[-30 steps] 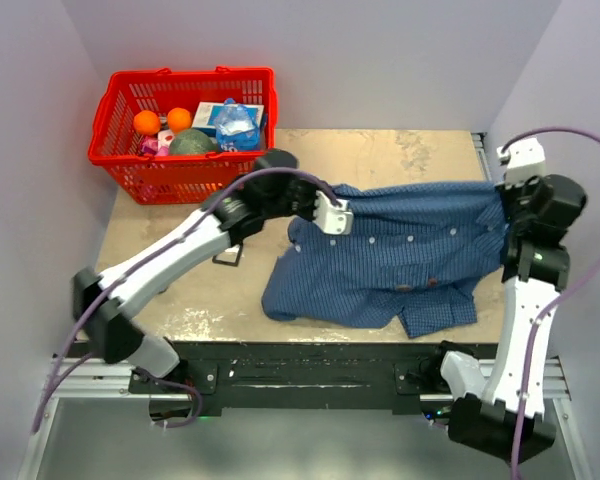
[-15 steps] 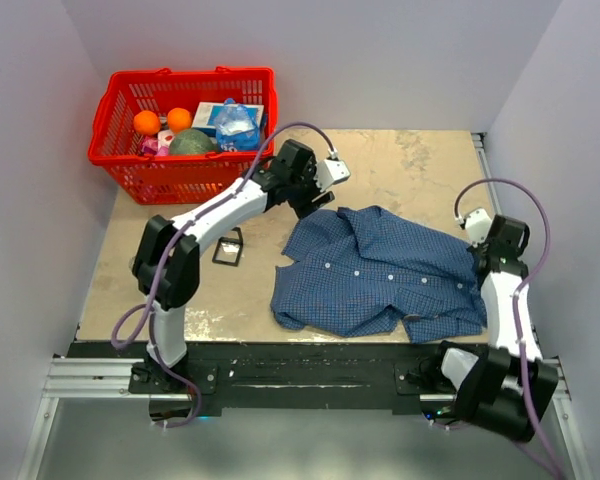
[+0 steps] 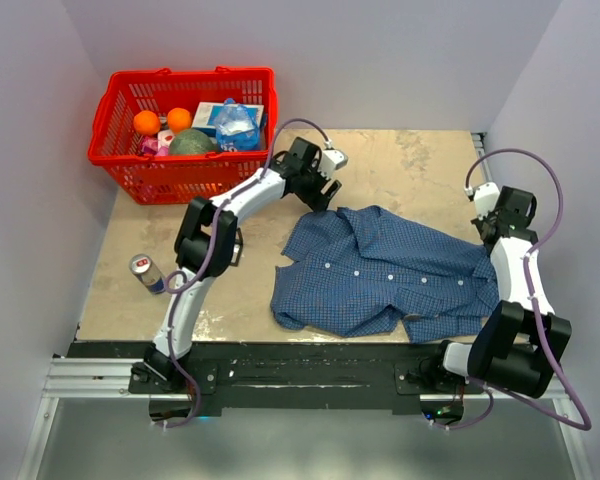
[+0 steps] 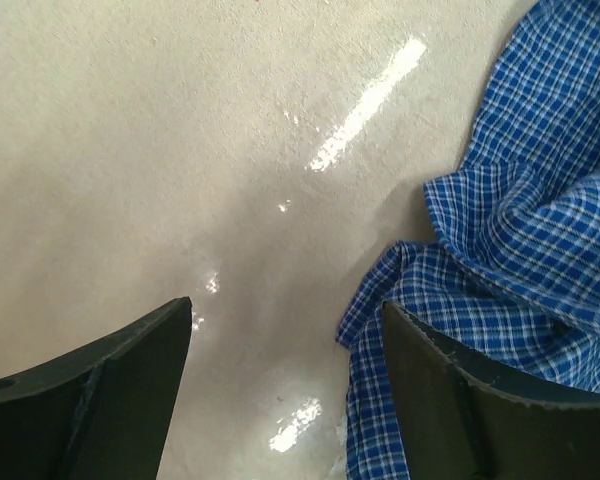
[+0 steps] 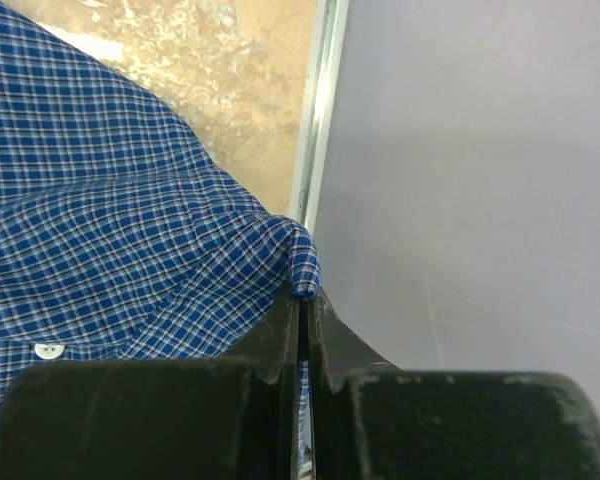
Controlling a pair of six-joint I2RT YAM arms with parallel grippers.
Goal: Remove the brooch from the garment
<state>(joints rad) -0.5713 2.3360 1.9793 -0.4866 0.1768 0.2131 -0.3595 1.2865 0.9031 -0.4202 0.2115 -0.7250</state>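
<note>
The blue checked shirt (image 3: 380, 270) lies crumpled on the tan table, buttons up, collar toward the right. My left gripper (image 3: 320, 190) hovers open just behind the shirt's left end. In the left wrist view it (image 4: 285, 305) is empty over bare table, with a shirt edge (image 4: 540, 230) at its right finger. My right gripper (image 3: 489, 236) is at the shirt's right end. In the right wrist view it (image 5: 302, 295) is shut on a fold of the shirt (image 5: 100, 200) beside the table's right edge. The brooch shows in no view.
A red basket (image 3: 120, 160) with oranges and packets stands at the back left. A drink can (image 3: 147, 272) lies at the left of the table. A small black frame (image 3: 230, 250) lies by the left arm. The grey side wall (image 5: 480, 150) is close to my right gripper.
The shirt, held up and spread a second ago, now lies on the table. My left gripper has come down and opened. My right arm has come down. A can has appeared at the left.
</note>
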